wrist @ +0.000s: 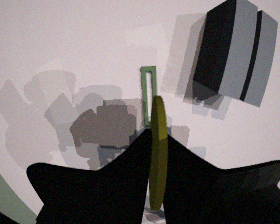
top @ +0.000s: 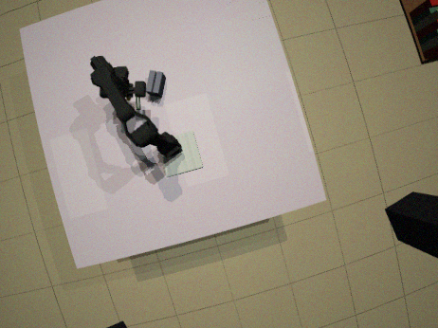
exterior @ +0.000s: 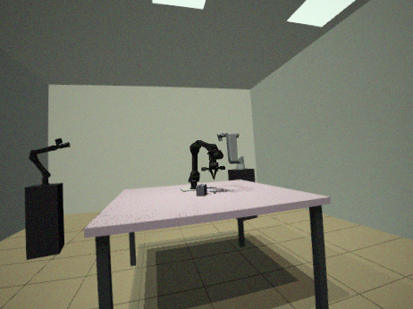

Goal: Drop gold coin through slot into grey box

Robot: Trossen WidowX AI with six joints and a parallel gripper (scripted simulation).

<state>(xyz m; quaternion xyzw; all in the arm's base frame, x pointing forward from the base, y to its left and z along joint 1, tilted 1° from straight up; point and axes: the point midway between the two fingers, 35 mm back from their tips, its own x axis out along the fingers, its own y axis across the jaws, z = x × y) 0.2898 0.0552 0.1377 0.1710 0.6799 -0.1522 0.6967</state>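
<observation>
My gripper [wrist: 153, 135] [top: 140, 89] [exterior: 213, 172] is shut on the thin gold coin [wrist: 159, 160], which shows edge-on between the black fingers in the wrist view. It holds the coin in the air above the table [top: 237, 48]. The dark-green holder [wrist: 148, 70] [top: 137, 103] lies empty on the table just below and ahead of the coin. The closed grey box [wrist: 230, 47] [top: 155, 82] [exterior: 201, 189] stands a little to the right of the gripper. Its narrow dark slot [wrist: 250, 60] runs along the lid. The coin is hidden in the top and exterior views.
The arm's base stands on a pale green mat [top: 191, 159]. Off the table are a black arm on a dark pedestal [exterior: 43, 220], a grey arm [exterior: 232, 148], a dark block [top: 417, 221] and a shelf [top: 419, 15].
</observation>
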